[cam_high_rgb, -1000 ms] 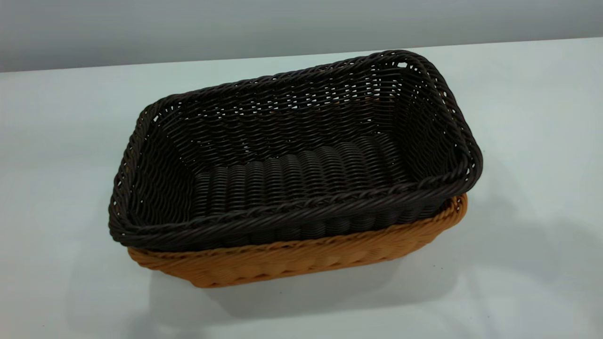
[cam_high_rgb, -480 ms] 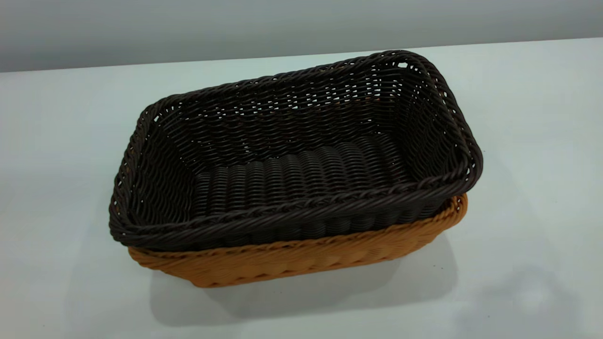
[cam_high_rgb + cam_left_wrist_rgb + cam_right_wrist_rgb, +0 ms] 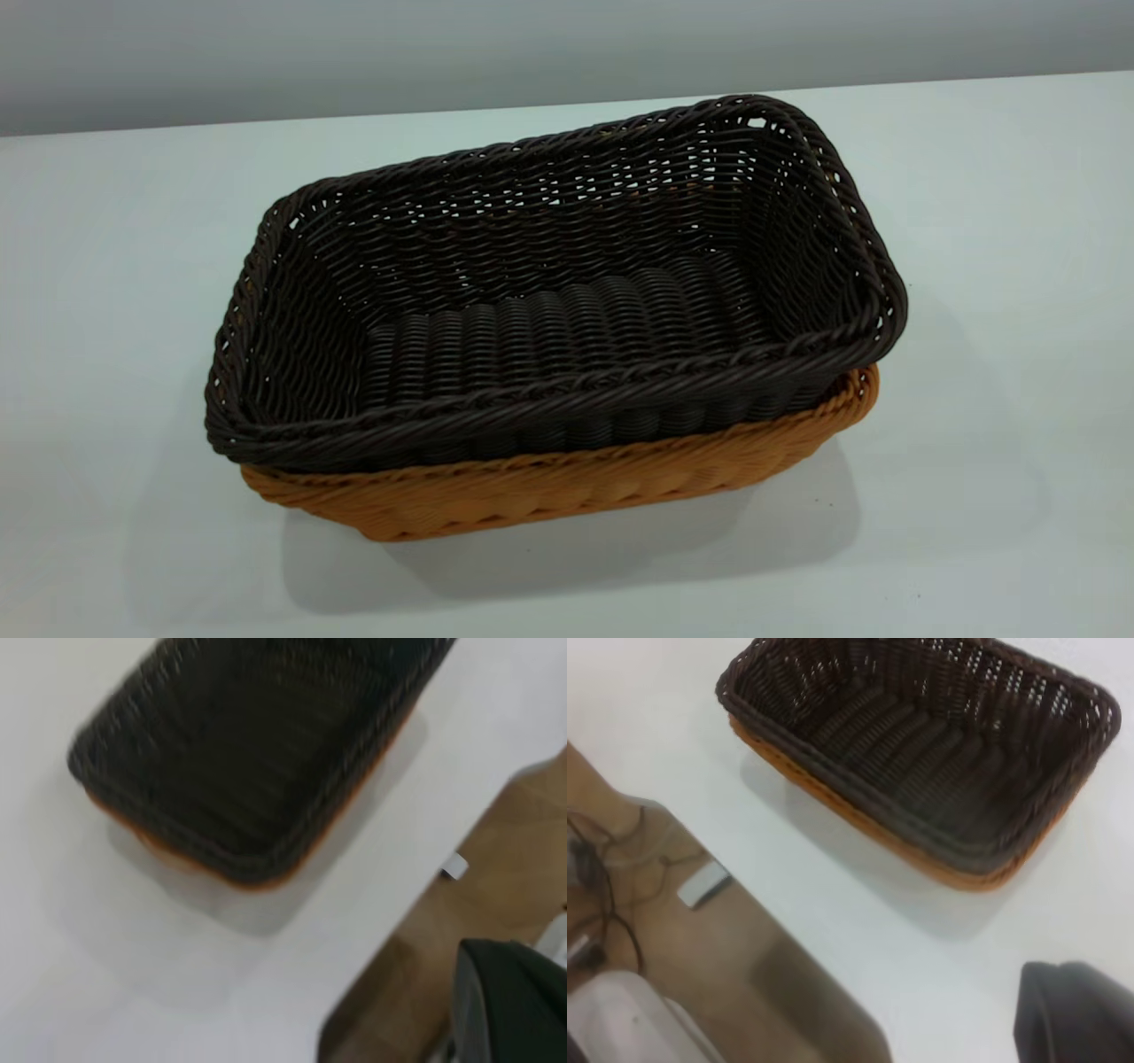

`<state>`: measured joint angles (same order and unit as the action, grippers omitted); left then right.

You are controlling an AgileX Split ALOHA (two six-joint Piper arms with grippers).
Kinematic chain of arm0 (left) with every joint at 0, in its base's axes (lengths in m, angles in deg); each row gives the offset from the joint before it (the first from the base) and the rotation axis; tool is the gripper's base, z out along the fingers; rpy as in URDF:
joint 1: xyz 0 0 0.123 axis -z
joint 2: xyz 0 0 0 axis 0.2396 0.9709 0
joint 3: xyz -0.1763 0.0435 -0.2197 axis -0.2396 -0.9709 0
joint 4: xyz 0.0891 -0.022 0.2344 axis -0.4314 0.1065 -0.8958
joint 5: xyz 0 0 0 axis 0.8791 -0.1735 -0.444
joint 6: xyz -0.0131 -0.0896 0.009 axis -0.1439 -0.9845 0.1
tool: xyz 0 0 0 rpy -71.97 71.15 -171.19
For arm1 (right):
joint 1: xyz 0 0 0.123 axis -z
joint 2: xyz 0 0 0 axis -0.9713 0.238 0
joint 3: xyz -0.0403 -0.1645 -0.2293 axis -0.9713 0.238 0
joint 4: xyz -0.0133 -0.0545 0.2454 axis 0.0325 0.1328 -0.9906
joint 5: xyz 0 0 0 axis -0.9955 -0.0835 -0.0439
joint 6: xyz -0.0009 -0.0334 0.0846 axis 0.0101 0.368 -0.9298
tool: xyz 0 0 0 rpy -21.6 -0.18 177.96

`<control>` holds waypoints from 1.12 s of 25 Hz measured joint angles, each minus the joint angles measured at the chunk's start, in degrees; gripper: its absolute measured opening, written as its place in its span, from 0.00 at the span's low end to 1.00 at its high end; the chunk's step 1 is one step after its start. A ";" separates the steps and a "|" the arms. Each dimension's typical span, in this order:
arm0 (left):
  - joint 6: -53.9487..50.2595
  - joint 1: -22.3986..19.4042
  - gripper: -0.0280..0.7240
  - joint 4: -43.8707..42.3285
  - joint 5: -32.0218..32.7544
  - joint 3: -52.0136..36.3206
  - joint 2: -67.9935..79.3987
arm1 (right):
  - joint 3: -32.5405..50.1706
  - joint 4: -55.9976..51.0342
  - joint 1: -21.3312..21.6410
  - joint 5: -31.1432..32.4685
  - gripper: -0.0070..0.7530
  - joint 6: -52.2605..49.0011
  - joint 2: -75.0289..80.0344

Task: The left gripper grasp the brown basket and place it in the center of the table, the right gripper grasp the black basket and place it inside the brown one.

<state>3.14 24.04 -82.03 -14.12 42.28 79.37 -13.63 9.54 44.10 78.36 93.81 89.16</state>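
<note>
Looking down, we find the black basket (image 3: 567, 292) nested inside the brown basket (image 3: 567, 487) on the table (image 3: 992, 221); both grippers are clear of the baskets, their fingers unreadable.

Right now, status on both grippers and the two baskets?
Dark woven wicker basket nested inside orange-tan wicker basket, mid white table. Neither gripper in exterior view, both clear of the baskets; fingers unreadable. Nothing in the way.

A very dark woven wicker basket (image 3: 248, 753) sits nested inside an orange-tan wicker basket (image 3: 164, 843) on the plain white table (image 3: 159, 974), beyond whose edge lies a brown wooden floor (image 3: 496, 904).
</note>
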 joint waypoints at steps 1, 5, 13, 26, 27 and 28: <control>-0.98 0.00 0.04 0.00 0.25 -0.76 -0.99 | 1.44 0.48 0.05 -0.07 0.01 -0.91 -2.49; -1.49 0.00 0.04 0.29 0.25 -4.38 -4.81 | 7.74 2.44 0.05 -0.07 0.01 -4.11 -10.97; -1.62 0.00 0.04 1.86 1.11 -9.98 -11.68 | 17.55 3.45 0.11 -3.84 0.01 -7.42 -21.95; -2.90 0.00 0.04 1.33 -5.35 -16.03 -14.22 | 17.41 3.30 0.11 -3.76 0.01 -7.24 -22.44; -2.90 0.00 0.04 1.42 -5.62 -16.72 -14.22 | 17.41 3.24 0.11 -3.71 0.01 -7.24 -22.44; -2.90 0.00 0.04 1.46 -6.05 -16.86 -14.22 | 17.41 3.24 0.11 -3.71 0.01 -7.24 -22.44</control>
<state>0.23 24.04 -80.57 -20.16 25.42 65.15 3.78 12.78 44.21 74.65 86.57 66.71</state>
